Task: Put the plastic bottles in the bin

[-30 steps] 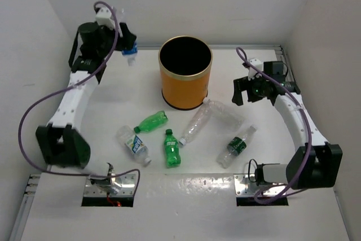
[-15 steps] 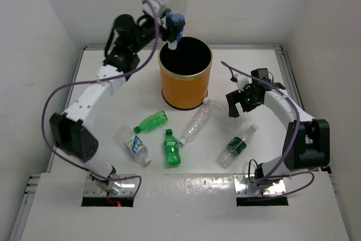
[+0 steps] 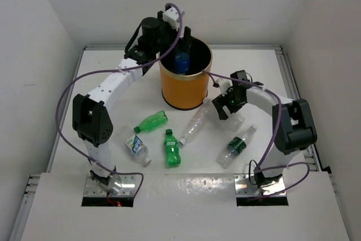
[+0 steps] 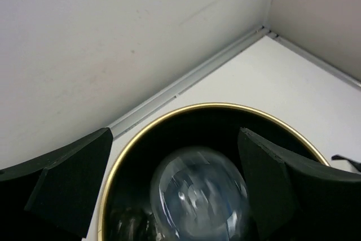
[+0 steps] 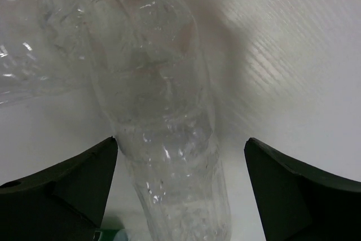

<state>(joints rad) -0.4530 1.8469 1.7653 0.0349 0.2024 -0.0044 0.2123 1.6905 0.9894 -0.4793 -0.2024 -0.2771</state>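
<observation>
The left jaws stand wide above the bin (image 3: 183, 91), with the blue bottle (image 3: 181, 60) loose between them inside the rim. I'd call that one dropping in. The right jaws gape too, straddling a clear bottle (image 5: 163, 139) lying on the worktop (image 3: 265, 71) near the bin. Next: sink lower, centre on the body, squeeze gently, because crinkled plastic squirts out.

The clear bottle (image 5: 163, 128) is glossy crinkled plastic, the table (image 5: 299, 55) matt, the bin (image 4: 217, 105) shiny-rimmed.
</observation>
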